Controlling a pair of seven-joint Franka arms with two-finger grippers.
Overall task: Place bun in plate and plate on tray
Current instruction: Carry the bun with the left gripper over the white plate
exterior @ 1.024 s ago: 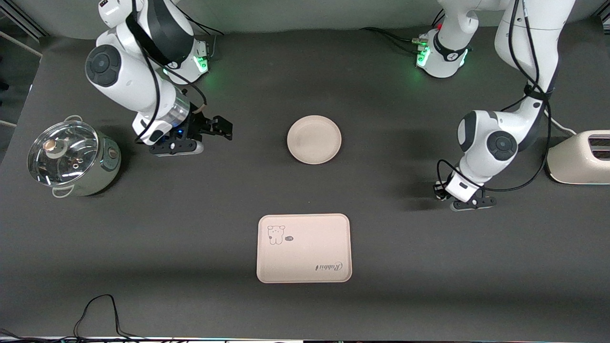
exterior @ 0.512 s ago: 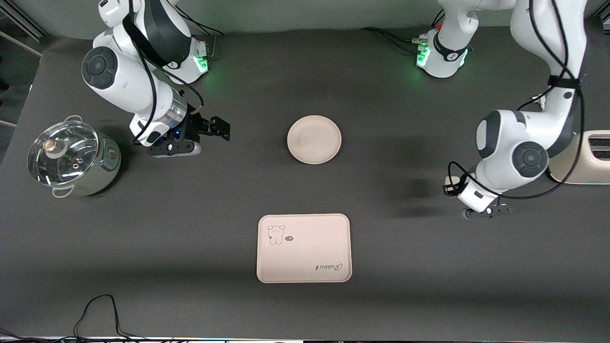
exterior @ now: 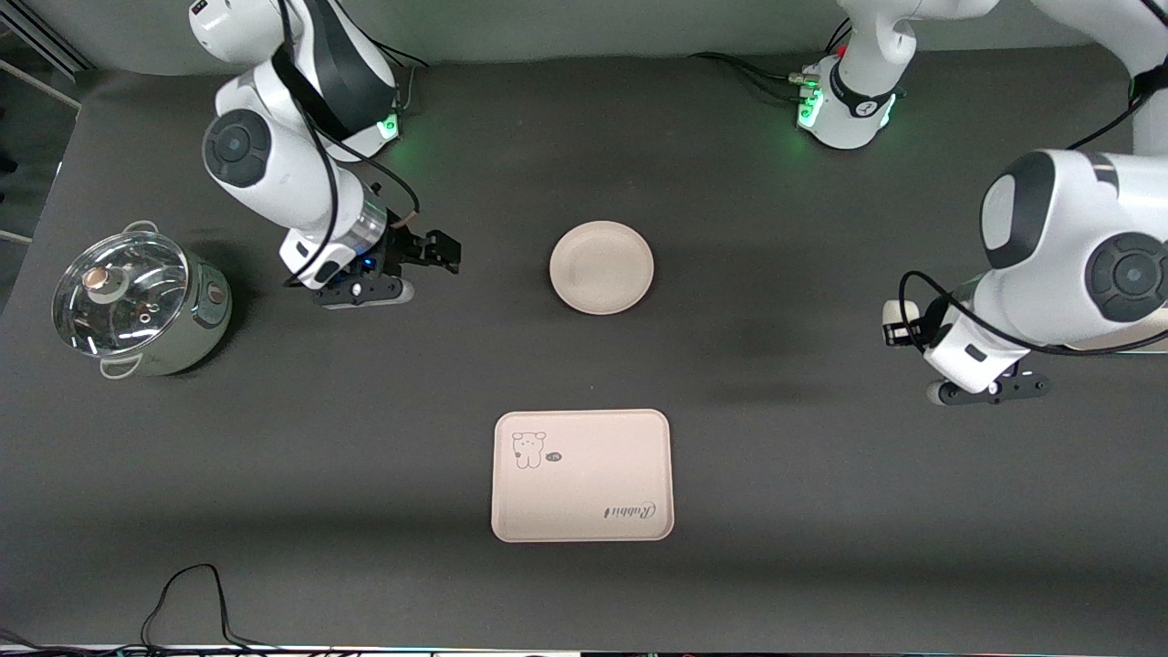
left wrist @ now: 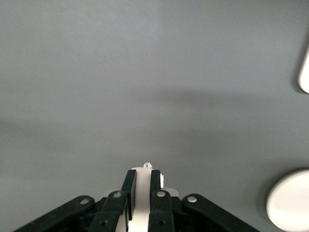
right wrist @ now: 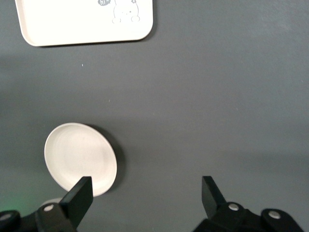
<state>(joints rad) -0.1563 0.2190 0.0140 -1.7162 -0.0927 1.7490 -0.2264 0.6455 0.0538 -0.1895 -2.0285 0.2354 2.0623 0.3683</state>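
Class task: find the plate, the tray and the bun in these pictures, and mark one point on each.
plate (exterior: pixel 601 267), front view, its centre.
tray (exterior: pixel 584 488), front view, bare middle.
bun (left wrist: pixel 140 195), left wrist view, part showing between the fingers.

I see bare counter (exterior: pixel 785 474) all around the plate (exterior: pixel 601 267) and the tray (exterior: pixel 582 475), with a wide open strip between them. Toward the right arm's end, the lidded pot (exterior: pixel 137 304) blocks the edge, and the right gripper (exterior: pixel 415 260) hangs between pot and plate. The toaster (exterior: pixel 1118 342), mostly hidden under the left arm, closes off the left arm's end.
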